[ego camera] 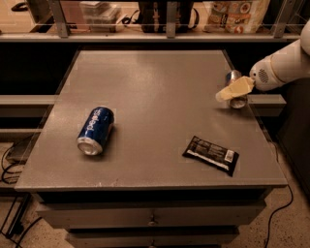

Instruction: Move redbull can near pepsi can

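Observation:
The redbull can point(234, 77) is slim and silver and lies on its side at the table's right edge, partly hidden behind my gripper. My gripper point(233, 90), with cream tips on a white arm reaching in from the right, sits right at the can's front. The pepsi can point(95, 130) is wide and deep blue. It lies on its side at the left front of the table, silver end toward the camera and far from the gripper.
A black snack packet point(211, 154) lies flat at the right front of the grey table point(160, 92). A shelf with bags and boxes point(237, 14) runs behind the table. Cables lie on the floor at both lower corners.

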{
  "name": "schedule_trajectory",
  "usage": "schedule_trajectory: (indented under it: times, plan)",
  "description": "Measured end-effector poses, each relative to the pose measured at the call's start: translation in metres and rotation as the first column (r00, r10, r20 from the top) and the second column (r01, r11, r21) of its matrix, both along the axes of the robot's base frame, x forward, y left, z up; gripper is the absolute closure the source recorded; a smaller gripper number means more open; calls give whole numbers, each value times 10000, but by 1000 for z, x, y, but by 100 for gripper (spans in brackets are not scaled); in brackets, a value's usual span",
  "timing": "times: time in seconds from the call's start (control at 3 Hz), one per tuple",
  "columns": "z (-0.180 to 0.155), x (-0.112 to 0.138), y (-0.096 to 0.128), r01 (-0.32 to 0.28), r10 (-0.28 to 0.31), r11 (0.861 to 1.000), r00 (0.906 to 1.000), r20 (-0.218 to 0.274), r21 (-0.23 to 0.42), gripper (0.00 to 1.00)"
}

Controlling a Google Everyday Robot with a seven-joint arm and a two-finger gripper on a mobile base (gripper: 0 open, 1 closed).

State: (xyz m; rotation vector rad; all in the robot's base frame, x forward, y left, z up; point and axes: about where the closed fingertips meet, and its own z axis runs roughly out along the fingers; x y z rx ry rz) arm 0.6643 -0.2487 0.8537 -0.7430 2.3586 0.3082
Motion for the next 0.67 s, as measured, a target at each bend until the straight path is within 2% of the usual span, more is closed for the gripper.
schedule_trajectory:
  times: [0.33, 0.67]
  plan:
    - [-11, 4, 2, 69, -72, 9999, 9997, -231, -148, 40]
    - [-10, 3, 7, -16, -1, 9980, 9996, -280, -628, 64]
